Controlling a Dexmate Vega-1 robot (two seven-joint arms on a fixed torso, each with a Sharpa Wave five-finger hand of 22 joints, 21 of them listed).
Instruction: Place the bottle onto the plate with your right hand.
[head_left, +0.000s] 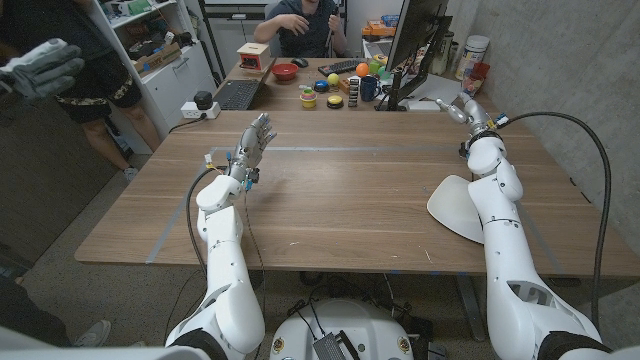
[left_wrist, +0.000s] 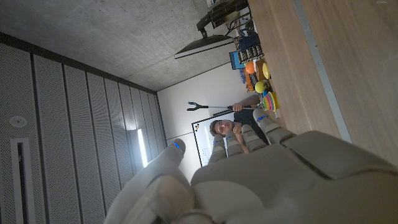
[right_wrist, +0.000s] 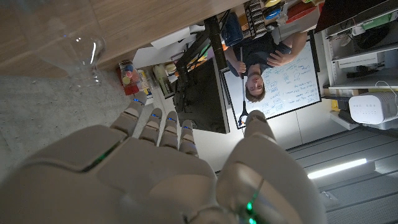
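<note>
Well to the left of the plate (head_left: 455, 208), at the far-left side of the wooden table (head_left: 350, 190), a person (head_left: 90, 70) stands with a pale gloved hand raised. Nearer the plate, but still well left of it, the left hand (head_left: 255, 140) is lifted above the table with its fingers spread and pointing forward, holding nothing; the left wrist view looks along its back (left_wrist: 280, 180). Beyond the plate and to its left, on the adjoining desk, lie a keyboard (head_left: 237, 94) and a cluster of small coloured objects (head_left: 340, 88), with a seated person (head_left: 305, 25) behind them. A dark monitor (head_left: 415, 40) stands farther back from the plate. The right hand (head_left: 466, 110) is beyond the plate, near the table's far-right corner by the monitor's foot, fingers stretched out and empty. In the right wrist view the clear bottle (right_wrist: 84, 50) is near the table's edge, just past those fingertips (right_wrist: 163, 121), apart from them; whether it stands or lies I cannot tell. The white plate rests near the table's front edge, right of the middle, just beside the right forearm (head_left: 500, 215), with nothing on it.
</note>
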